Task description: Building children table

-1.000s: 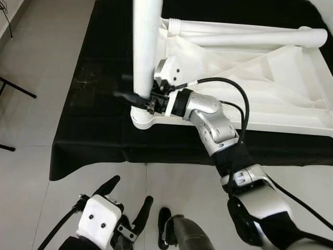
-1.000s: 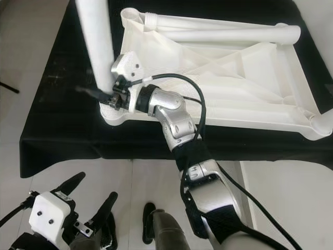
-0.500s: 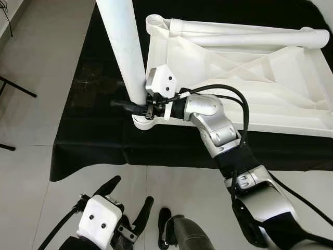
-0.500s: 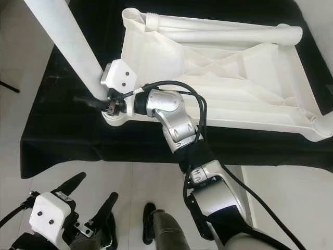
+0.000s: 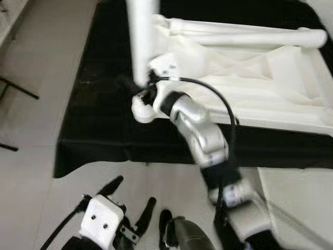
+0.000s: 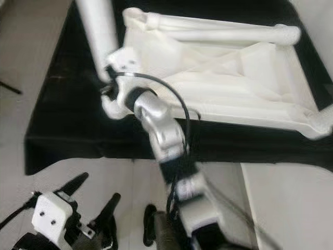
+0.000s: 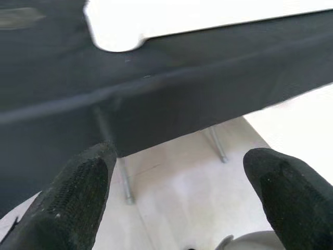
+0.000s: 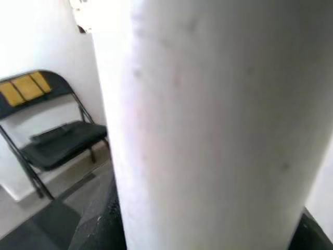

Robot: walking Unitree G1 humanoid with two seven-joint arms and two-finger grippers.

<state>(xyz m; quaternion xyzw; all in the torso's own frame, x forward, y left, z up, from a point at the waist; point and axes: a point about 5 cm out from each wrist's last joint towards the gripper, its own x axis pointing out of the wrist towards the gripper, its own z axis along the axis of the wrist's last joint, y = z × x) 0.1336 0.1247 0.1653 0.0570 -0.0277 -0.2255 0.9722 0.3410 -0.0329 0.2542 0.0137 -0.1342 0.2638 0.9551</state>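
Left eye view first, and starting at my left side: my left gripper (image 5: 136, 204) is hanging low over the pale floor (image 5: 31, 156), well short of the work, its two black fingers (image 7: 78, 182) spread wide apart with nothing between them. From its wrist camera it is looking across and slightly down at the black cloth (image 7: 208, 78) draping over the near edge of the work table, with a rounded white corner of the tabletop peeking above.

Moving right, the action is at the near left corner of the upturned white tabletop (image 5: 270, 78), which is lying underside-up on the black-draped work table (image 5: 93, 130). A white table leg (image 5: 140, 41) is standing in the round corner socket (image 5: 141, 109) there, its long axis running close to upright, leaning only slightly. My right gripper (image 5: 139, 94) is reaching in from the right and closing around the leg just above the socket; the wrist camera is showing the leg pressed right up against it, a folding chair (image 8: 57, 135) off behind. The picture is blurred here, so I am judging the grip from the fingers hugging the leg's base.

Further right, another leg (image 5: 250, 36) is lying flat along the far edge of the tabletop, not yet stood up.

What matters for the coming move, as I read it: the leg is directly in my right gripper, axis pointing up out of the socket, so any seating or twisting is going to happen about that upright line. My right arm is far nearer than my left.
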